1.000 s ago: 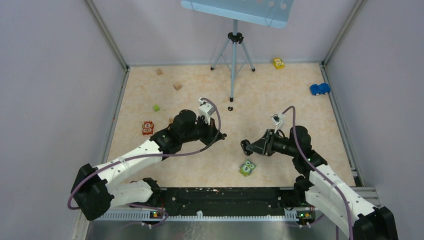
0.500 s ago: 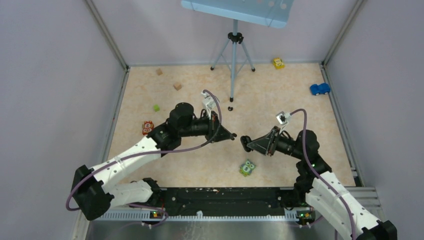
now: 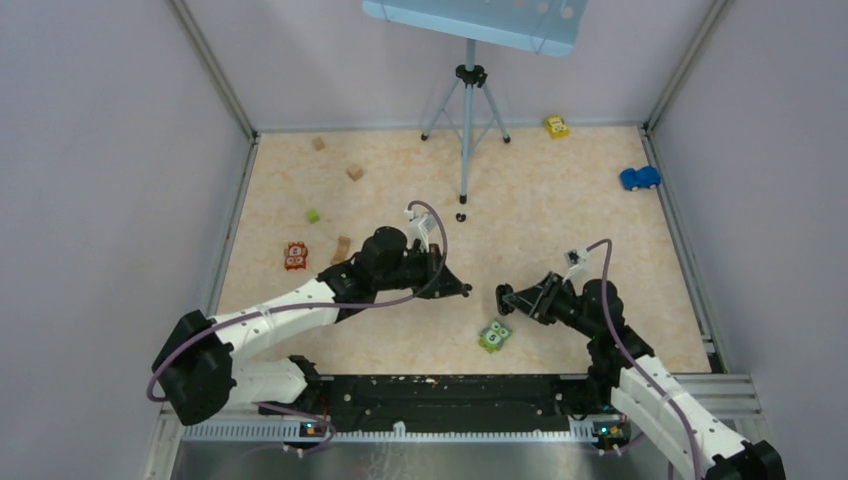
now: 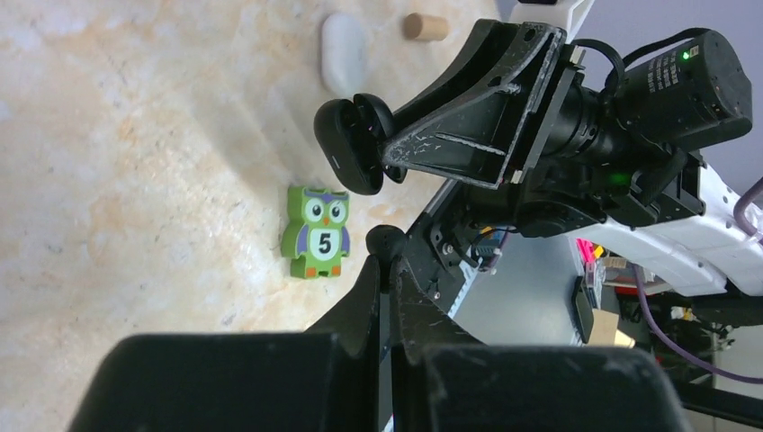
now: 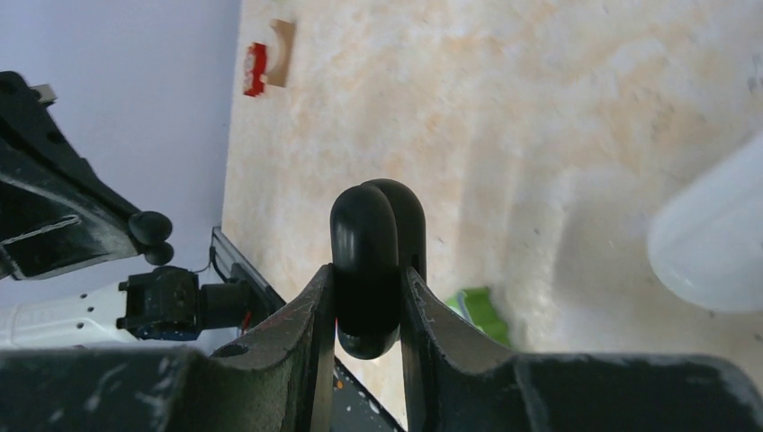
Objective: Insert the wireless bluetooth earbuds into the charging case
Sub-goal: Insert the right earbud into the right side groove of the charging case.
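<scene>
A glossy black, pebble-shaped case is clamped on edge in the scuffed right gripper, above the mottled beige table. The left gripper, its jaws pressed together, pinches a tiny rounded black earbud near the case, not touching it.

Of the black earbud pinched at the tip of the left gripper, only a rounded end shows; the rest is hidden between the closed fingers. The black case sits edge-on in the right gripper, its lower part buried between the fingers, so its lid state cannot be told. The white case is blurred and cut by the right edge. The green owl tile is half hidden behind a finger. By the tripod, a black speck is too small to name. The far blue board is cut off at the top
</scene>
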### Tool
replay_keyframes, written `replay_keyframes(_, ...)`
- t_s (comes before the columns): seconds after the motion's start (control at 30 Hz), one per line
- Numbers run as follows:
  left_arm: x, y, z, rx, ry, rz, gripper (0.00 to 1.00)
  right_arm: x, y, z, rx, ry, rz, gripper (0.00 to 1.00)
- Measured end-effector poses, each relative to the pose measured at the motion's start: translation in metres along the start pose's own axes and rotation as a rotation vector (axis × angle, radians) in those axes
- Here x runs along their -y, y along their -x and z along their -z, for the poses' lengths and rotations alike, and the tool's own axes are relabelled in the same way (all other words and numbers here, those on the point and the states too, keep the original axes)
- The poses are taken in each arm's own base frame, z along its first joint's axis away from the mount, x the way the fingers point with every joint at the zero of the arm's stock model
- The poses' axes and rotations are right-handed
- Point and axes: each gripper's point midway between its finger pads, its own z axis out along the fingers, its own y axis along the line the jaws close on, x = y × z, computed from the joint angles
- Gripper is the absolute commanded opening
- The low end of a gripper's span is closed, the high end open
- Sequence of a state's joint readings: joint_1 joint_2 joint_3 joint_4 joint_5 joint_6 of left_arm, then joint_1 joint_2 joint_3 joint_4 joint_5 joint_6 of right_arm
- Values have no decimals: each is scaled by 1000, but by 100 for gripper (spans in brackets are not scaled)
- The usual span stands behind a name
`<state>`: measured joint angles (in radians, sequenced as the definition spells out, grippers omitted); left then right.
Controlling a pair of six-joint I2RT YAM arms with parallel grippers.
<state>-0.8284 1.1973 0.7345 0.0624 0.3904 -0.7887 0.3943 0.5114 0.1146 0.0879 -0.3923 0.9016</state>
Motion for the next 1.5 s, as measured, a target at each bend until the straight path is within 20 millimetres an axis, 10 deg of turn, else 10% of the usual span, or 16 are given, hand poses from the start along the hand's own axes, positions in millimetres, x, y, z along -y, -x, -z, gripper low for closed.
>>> replay_keyframes(0.83,-36,-22,-12,-46,138,91,0,50,-35,-19,-111,-111,-91,0)
replay_keyframes(1.5,-60,-42,-27,-123,192,125,0,30,-13,-38,-80,-40,-59,11)
